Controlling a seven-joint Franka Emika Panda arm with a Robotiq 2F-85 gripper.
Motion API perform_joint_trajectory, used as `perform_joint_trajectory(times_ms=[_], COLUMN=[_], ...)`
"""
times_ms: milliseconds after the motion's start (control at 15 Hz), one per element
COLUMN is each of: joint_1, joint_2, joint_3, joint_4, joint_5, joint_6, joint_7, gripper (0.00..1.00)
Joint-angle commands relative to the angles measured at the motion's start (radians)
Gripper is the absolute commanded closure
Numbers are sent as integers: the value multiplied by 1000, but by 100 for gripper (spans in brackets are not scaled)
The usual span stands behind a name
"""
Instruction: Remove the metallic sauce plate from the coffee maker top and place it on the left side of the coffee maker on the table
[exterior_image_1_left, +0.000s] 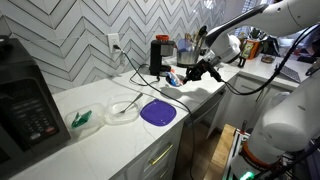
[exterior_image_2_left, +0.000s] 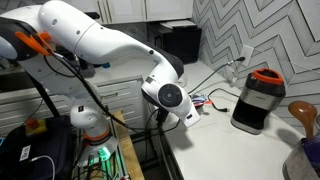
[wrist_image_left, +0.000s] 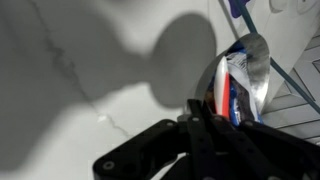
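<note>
**Pinching the metallic sauce plate (wrist_image_left: 248, 65) over the table (wrist_image_left: 80, 90)**

The gripper (wrist_image_left: 205, 108) clamps its rim, holding it tilted above the white stone. In an exterior view it hangs just right of the coffee maker (exterior_image_1_left: 160, 55).

We find bare countertop (exterior_image_1_left: 100, 95) open beside the coffee maker (exterior_image_1_left: 158, 55), toward the black appliance (exterior_image_1_left: 25, 105). In front of the coffee maker, a purple plate (exterior_image_1_left: 157, 112) and clear bowl (exterior_image_1_left: 122, 110) block passage; its cord (exterior_image_1_left: 127, 60) trails alongside.
</note>
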Motion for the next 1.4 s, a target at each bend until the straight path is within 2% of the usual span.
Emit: perform_joint_trajectory(times_ms=[0,400,467,533,800,933,1133,1200,1267,1333], joint_1=[-39,-48,-54,-61,-105,-137,-151,-144,-130,-127], joint_2=[73,153,164,172,141,69,-67,-99,0,-39], joint_3=[46,107,116,124,152,153,160,163,147,148], joint_4=[16,38,41,45,58,62,47,48,89,86], joint_5=[41,134,139,140,89,43,-49,-72,-28,-47], joint_6=[-22,-18,-22,-24,-5,-29,-75,-95,-62,-74], joint_7=[-26,-102,-101,-100,-59,-44,-114,-124,-95,-95], gripper=[99,99,88,71,42,27,5,1,15,7])
